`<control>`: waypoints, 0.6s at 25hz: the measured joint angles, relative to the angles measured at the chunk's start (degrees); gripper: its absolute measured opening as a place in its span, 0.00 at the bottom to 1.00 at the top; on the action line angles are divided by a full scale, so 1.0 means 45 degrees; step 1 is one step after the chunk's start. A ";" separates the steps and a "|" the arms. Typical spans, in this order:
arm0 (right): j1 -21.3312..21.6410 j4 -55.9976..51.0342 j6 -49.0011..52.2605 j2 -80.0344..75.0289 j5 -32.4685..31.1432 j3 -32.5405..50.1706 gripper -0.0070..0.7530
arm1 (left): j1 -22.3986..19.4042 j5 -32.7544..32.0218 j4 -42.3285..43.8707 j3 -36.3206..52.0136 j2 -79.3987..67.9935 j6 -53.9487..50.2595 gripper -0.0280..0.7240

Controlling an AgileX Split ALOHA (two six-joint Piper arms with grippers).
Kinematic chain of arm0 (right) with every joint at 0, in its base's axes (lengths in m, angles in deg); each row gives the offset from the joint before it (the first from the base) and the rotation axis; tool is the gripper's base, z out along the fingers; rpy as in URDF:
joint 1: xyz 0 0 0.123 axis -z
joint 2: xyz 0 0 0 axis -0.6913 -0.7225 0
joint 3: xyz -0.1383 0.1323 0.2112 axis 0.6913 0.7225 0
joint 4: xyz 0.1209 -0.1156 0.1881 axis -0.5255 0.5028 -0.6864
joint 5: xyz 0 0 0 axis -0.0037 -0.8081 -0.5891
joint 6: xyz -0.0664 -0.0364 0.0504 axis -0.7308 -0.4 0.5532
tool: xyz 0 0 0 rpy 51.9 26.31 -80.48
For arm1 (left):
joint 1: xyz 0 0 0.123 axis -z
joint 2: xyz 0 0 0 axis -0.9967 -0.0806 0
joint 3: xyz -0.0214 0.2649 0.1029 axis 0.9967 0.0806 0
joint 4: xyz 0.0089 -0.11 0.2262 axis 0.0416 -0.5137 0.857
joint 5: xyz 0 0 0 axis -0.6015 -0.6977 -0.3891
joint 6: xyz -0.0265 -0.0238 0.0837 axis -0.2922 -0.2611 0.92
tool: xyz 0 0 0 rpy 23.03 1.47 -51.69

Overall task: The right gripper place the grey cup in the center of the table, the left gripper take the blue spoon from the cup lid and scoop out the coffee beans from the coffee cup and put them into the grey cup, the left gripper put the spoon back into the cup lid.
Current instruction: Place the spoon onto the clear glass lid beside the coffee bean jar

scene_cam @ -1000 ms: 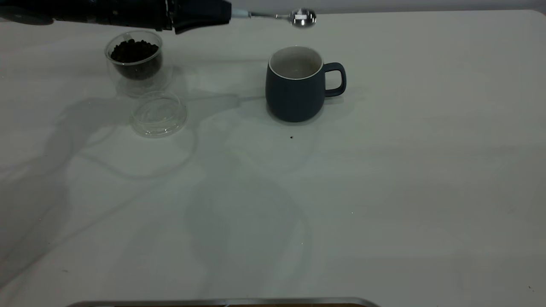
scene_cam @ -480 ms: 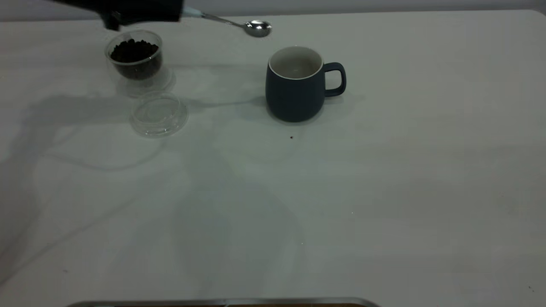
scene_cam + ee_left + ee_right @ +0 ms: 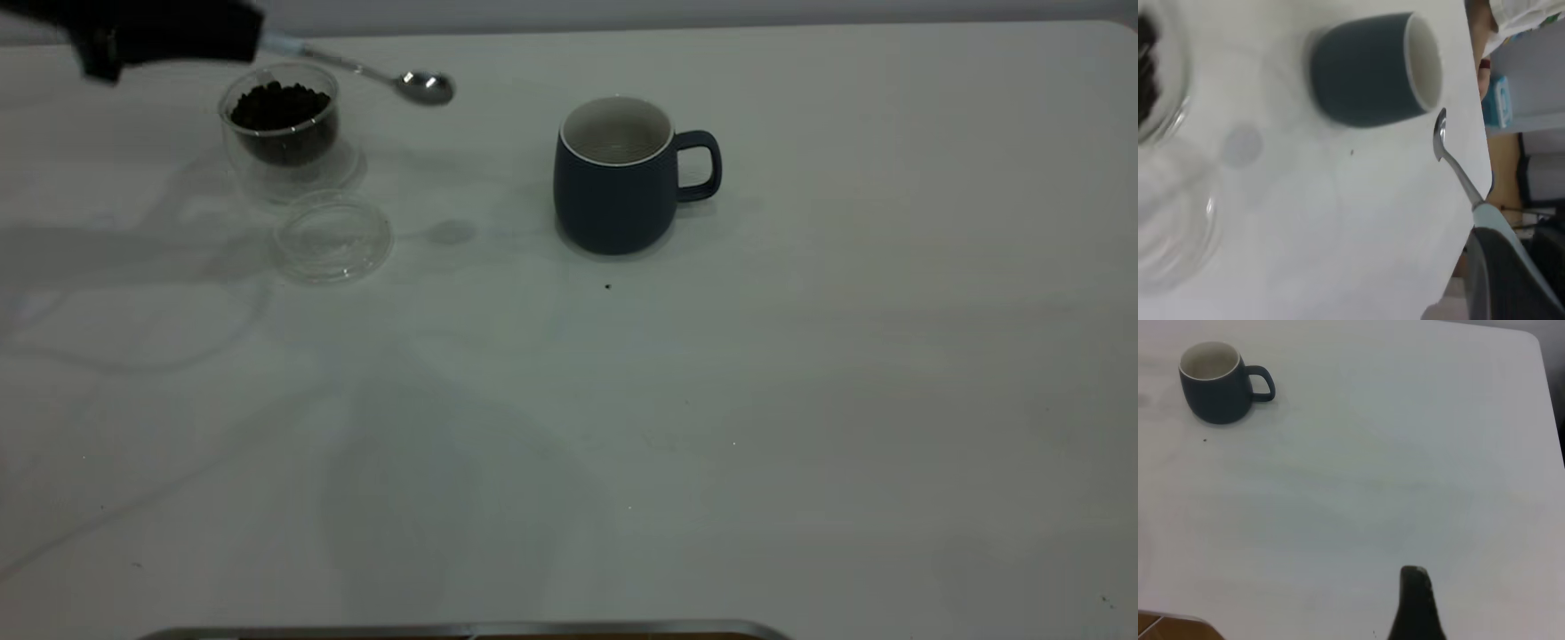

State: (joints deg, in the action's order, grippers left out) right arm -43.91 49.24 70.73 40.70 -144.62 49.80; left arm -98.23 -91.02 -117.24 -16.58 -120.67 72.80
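Big plain white counter (image 3: 800,400) with a rounded far-right corner, soft grey shadows pooling across its left half. Pale grey wall (image 3: 711,11) runs behind it, and a metal strip (image 3: 462,631) lines the near edge.

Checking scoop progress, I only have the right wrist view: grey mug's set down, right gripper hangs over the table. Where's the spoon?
Observer: The left gripper holds the blue spoon by its handle, in the air beside the glass tumbler, with the bowl pointing toward the grey mug.
Operator: Beans in the bowl?
Observer: None show; the bowl looks bare and shiny in the exterior view.
Operator: And the lid?
Observer: The clear lid lies on the table in front of the tumbler, with nothing on it.
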 joint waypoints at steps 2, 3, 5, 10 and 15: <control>0.0000 0.0000 0.0000 0.0000 0.0000 0.0000 0.79 | -0.0463 0.0031 0.0000 0.0522 0.0023 0.0294 0.21; 0.0000 0.0000 0.0000 0.0000 0.0000 0.0000 0.79 | -0.0661 0.0031 0.0000 0.0798 0.0043 0.0465 0.21; 0.0000 0.0000 0.0000 0.0000 0.0000 0.0000 0.79 | -0.1135 0.0040 0.0000 0.1262 0.0056 0.0778 0.21; 0.0000 0.0000 0.0000 0.0000 0.0000 0.0000 0.79 | -0.2161 0.0078 0.0312 0.1781 0.0056 0.1151 0.21; 0.0000 -0.0011 0.0000 0.0000 0.0000 0.0000 0.79 | -0.2645 0.0089 0.0834 0.1781 0.0056 0.1190 0.21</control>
State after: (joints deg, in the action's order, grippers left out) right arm -43.91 49.19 70.73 40.70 -144.62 49.80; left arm -110.13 -90.62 -113.48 -8.57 -120.42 78.16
